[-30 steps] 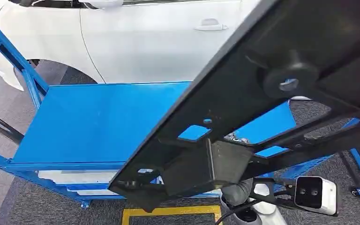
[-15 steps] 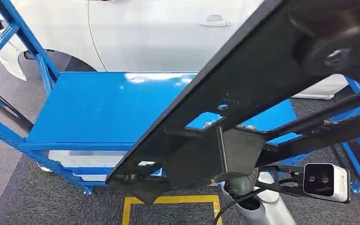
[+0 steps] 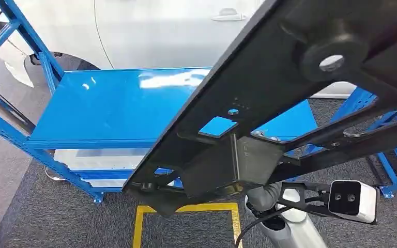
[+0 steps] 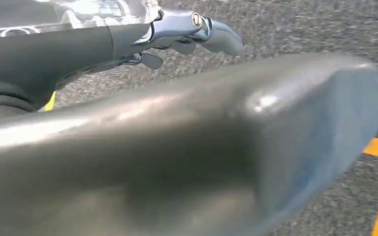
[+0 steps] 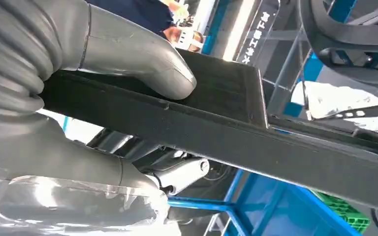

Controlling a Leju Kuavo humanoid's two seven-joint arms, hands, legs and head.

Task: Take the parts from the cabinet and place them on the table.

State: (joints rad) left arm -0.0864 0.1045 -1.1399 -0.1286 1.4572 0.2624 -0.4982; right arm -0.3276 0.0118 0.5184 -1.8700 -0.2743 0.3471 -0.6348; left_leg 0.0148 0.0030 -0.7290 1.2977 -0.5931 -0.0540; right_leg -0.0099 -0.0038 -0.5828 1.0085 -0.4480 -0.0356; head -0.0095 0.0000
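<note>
In front of the table's [image 3: 98,111] near edge, the right hand [image 5: 103,73] clamped the black part [image 3: 269,98], thumb on top. Its long axis ran diagonally over the table's right front corner, away from the hand. The left hand's [image 4: 197,34] fingers curled, holding nothing visible.

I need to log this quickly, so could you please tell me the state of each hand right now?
Left hand: holds nothing, but open or closed cannot be told.
Right hand: gripping the black part.
</note>
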